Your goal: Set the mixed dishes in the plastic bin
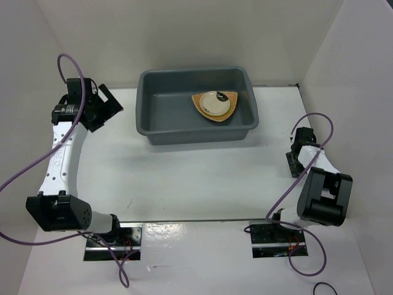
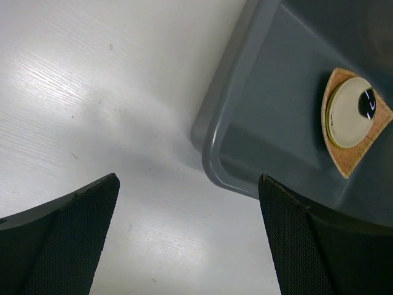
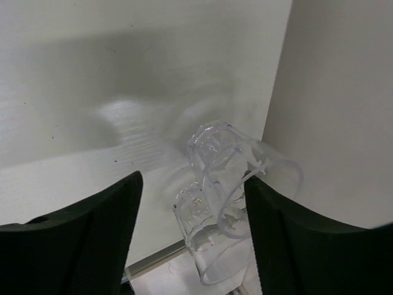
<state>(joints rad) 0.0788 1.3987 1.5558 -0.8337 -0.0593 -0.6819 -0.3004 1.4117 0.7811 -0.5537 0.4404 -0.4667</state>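
With the wood-grain plate [image 1: 231, 103] and cream saucer [image 1: 212, 102] already in the plastic bin [image 1: 145, 117] at upper centre of the top view, only two clear glasses [image 3: 221, 163], standing upright by the wall at lower right of the right wrist view, seem left. The right gripper [image 3: 193, 184] stands open with one finger at the mouth of one glass and should close gently on the wall between its fingers, lest the glass tip. The left gripper [image 2: 188, 184] hangs wide and empty.

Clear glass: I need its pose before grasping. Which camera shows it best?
Right wrist view: the clear glass appears close up, standing upright by the wall. The top external view shows nothing of it; the left wrist view faces the plastic bin.
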